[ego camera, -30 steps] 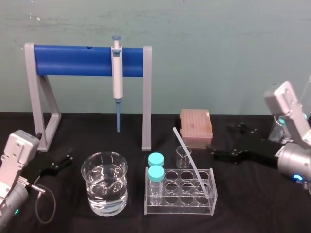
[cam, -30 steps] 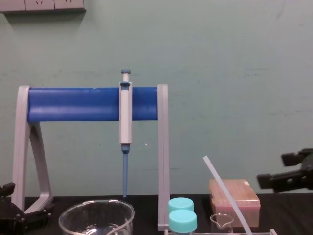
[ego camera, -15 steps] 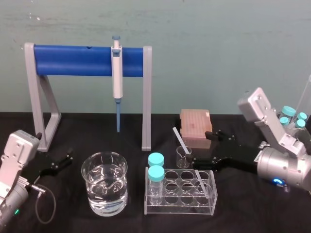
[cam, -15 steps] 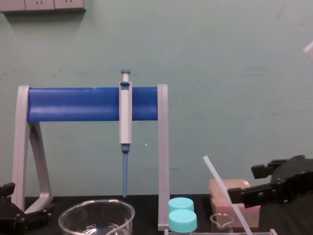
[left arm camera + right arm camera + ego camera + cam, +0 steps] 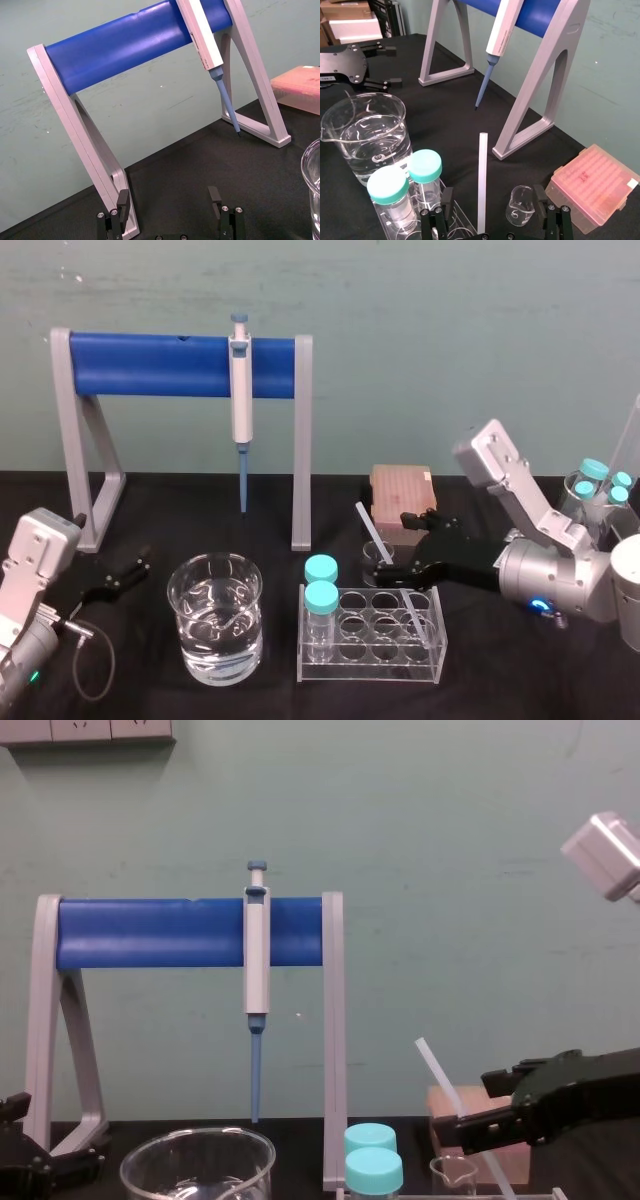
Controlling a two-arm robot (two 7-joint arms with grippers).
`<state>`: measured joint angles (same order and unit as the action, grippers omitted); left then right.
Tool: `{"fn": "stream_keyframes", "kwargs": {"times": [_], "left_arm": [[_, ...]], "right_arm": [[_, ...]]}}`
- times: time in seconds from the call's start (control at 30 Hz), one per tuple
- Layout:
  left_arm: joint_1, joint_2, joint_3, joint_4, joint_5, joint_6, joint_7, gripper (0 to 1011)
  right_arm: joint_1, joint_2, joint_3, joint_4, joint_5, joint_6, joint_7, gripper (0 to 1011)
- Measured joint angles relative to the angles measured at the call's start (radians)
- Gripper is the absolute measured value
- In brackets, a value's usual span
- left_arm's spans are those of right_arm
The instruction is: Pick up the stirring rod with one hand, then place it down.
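Observation:
The stirring rod (image 5: 385,558) is a thin translucent white stick that leans in the clear tube rack (image 5: 372,660), its top tilted back and left. It also rises in the chest view as the stirring rod (image 5: 447,1083). My right gripper (image 5: 398,549) reaches in from the right and stands open, one finger on each side of the rod's middle. In the right wrist view the rod (image 5: 482,177) runs up the gap of the right gripper (image 5: 492,200) and touches neither finger. The left gripper (image 5: 122,575) rests open on the table at far left.
A beaker of water (image 5: 215,617) stands left of the rack. Two teal-capped tubes (image 5: 321,582) fill the rack's left end. Behind it are a small empty beaker (image 5: 377,562) and a pink tip box (image 5: 403,496). A pipette (image 5: 240,390) hangs on the blue stand (image 5: 150,364).
The right arm has swung in from the right edge toward the rack, and its open fingers now straddle the rod. The rod and the left arm have not moved.

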<state>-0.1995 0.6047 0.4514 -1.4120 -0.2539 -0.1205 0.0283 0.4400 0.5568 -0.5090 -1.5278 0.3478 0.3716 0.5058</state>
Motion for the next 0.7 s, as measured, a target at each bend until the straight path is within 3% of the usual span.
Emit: {"fn": "stream_keyframes", "kwargs": {"times": [0.47,0.7], "left_arm": [[0.000,0.000,0.000,0.000,0.000,0.000,0.000,1005],[0.000,0.000,0.000,0.000,0.000,0.000,0.000,1005]], "right_arm": [[0.039,-0.031,-0.020,0.053,-0.019,0.007,0.012,997],[0.045,-0.040,-0.024,0.069,-0.021,-0.001,0.021,837]]}}
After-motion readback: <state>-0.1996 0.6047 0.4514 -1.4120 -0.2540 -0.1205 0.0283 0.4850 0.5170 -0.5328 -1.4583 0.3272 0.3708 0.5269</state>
